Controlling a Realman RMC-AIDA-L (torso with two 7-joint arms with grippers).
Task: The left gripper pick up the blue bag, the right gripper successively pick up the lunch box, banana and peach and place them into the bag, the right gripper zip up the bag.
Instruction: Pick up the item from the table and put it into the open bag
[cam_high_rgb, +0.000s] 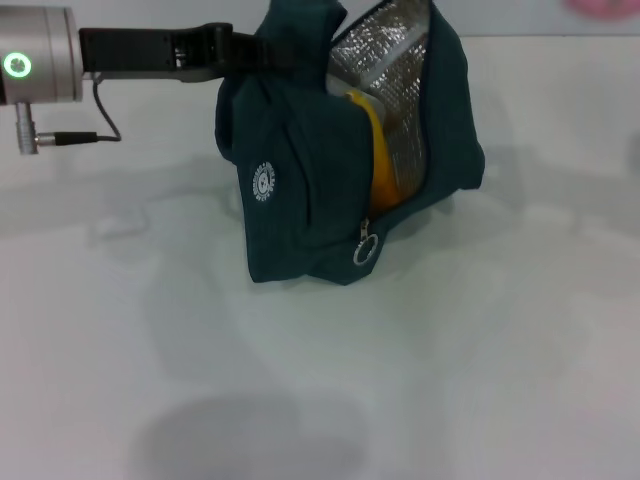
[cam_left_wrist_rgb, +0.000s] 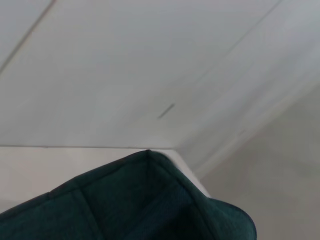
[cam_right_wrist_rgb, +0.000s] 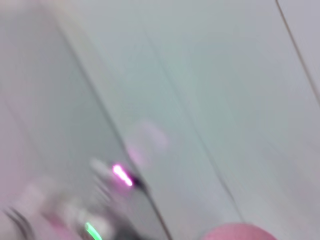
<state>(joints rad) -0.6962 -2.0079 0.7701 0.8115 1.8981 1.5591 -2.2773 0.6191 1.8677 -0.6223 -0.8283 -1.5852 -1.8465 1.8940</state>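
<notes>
My left gripper (cam_high_rgb: 240, 48), at ten o'clock, is clamped on the top edge of the blue bag (cam_high_rgb: 300, 180), which stands unzipped on the counter (cam_high_rgb: 480, 350) at twelve o'clock with something yellow (cam_high_rgb: 378, 165) inside.

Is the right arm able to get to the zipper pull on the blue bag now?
Probably yes. The zipper pull hangs on the blue bag's front, nothing covering it, while the left gripper holds the bag's top. The right gripper isn't visible.

Counter (cam_high_rgb: 420, 380): plain white, matte, with soft grey shadows near the front edge and left side. Far edge meets a pale wall (cam_high_rgb: 520, 15). Left wrist view shows white panelled surfaces (cam_left_wrist_rgb: 125, 60) with thin seam lines.
</notes>
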